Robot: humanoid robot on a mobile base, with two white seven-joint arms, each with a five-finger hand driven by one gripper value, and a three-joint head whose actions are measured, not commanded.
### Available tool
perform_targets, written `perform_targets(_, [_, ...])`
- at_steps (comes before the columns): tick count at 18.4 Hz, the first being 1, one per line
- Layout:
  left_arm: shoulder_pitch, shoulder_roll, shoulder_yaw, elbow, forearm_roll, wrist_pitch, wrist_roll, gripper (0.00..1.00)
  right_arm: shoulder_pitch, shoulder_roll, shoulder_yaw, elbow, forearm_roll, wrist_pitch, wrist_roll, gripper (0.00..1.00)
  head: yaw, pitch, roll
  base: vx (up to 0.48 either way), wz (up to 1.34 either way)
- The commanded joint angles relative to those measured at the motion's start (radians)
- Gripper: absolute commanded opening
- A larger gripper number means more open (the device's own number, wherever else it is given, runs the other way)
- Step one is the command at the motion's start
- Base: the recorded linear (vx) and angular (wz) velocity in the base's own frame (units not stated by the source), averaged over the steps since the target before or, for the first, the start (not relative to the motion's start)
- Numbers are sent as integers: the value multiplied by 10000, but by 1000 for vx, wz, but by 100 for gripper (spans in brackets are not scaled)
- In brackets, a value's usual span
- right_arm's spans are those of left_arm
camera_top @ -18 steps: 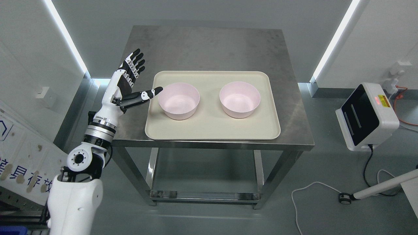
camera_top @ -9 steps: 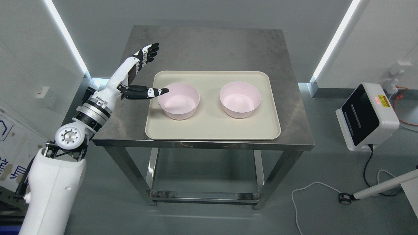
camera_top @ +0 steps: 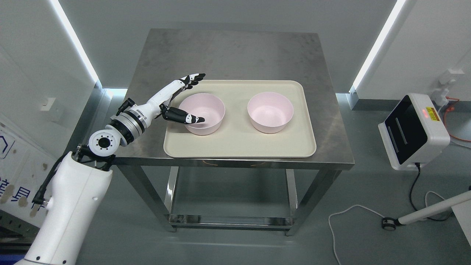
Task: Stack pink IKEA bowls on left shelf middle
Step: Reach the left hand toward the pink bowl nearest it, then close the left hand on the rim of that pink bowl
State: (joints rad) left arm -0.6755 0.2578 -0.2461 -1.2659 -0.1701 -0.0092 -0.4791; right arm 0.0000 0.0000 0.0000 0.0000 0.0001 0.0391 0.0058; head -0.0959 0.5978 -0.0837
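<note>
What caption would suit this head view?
Left hand open around the left bowl, right bowl beside it on a tray atop a steel table.

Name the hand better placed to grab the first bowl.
Left. The left hand is open around the left pink bowl, thumb over its inside and fingers beyond its back rim. No right arm is in view.

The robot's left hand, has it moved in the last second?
Yes. The left hand has swung rightward and lowered over the beige tray's left edge, fingers open around the left pink plastic bowl.
</note>
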Motion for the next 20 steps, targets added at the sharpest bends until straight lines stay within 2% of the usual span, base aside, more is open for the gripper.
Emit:
perform_targets(1, [-837, -553, -377, 1797, -247, 384, -72, 90, 291, -175, -108, -337, -1, -38, 3, 100, 0, 0, 0, 0, 0])
perform_targets(7, [-1282, -522, -377, 2197, -262, 384, -178, 76, 291, -175, -107, -337, -1, -53, 3, 100, 0, 0, 0, 0, 0])
perform_targets(9, [-1283, -507, -392, 2304, -323, 369, -668, 73, 291, -175, -107, -337, -1, -38, 3, 100, 0, 0, 0, 0, 0])
perform_targets(13, [-1283, -461, -362, 2565, -324, 338, -716, 67, 291, -175, -107, -337, -1, -38, 3, 100, 0, 0, 0, 0, 0])
perform_targets(17, [-1313, -537, 51, 2566, -293, 277, -701, 53, 291, -175, -123, -337, -1, -38, 3, 100, 0, 0, 0, 0, 0])
perform_targets(20, [-1313, -538, 114, 2581, -278, 246, -716, 46, 291, -175, -107, -337, -1, -38, 3, 100, 0, 0, 0, 0, 0])
